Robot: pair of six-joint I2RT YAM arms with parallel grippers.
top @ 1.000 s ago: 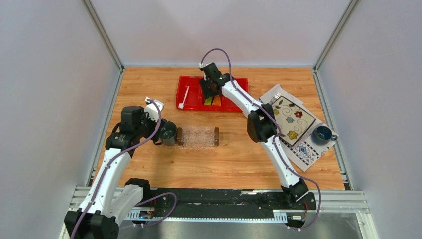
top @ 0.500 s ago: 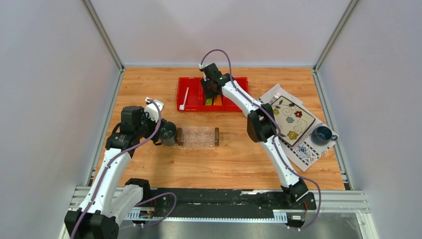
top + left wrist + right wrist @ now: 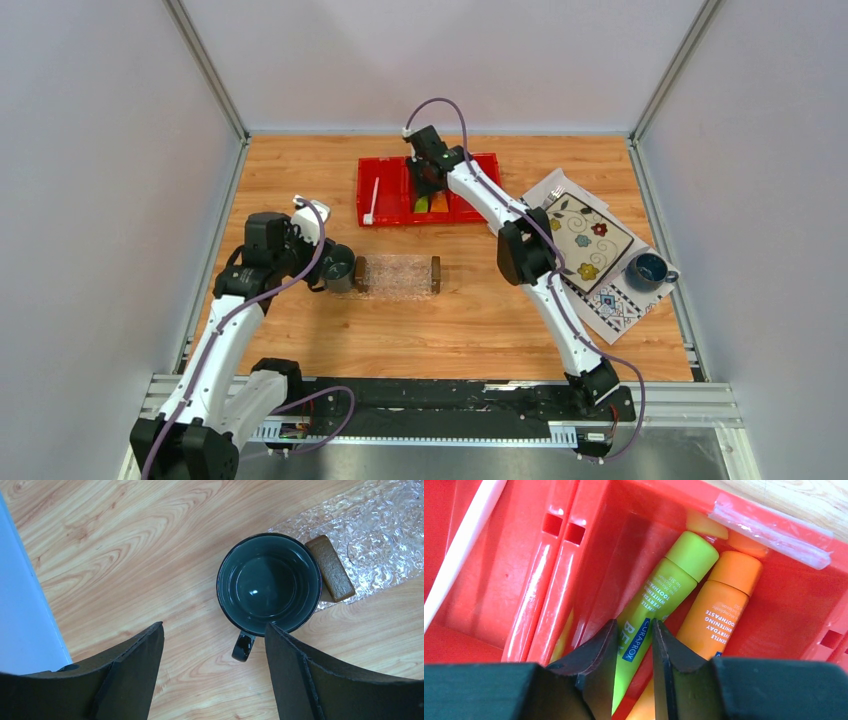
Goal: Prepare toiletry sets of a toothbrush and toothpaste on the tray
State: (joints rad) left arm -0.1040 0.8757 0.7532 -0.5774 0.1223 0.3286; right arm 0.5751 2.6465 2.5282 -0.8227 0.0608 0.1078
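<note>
While the right end effector sits low in the middle compartment of the red bin, its two fingers are closed onto the lime green toothpaste tube, one finger on each side of the lower body, with the cap end pointing away from the wrist. Orange toothpaste tube lies alongside it in the same compartment, the two touching. White toothbrush lies lengthwise in the neighbouring compartment, the leftmost one in the top view. Bin sits at the far side of the desk. Clear tray rests mid-desk, well apart from the bin and nearer the arm bases. Left end effector hovers with jaws spread wide, holding nothing, above a dark mug that stands just beside the tray's brown handle. Flower-patterned cloth lies at the right, with a second mug on it.
</note>
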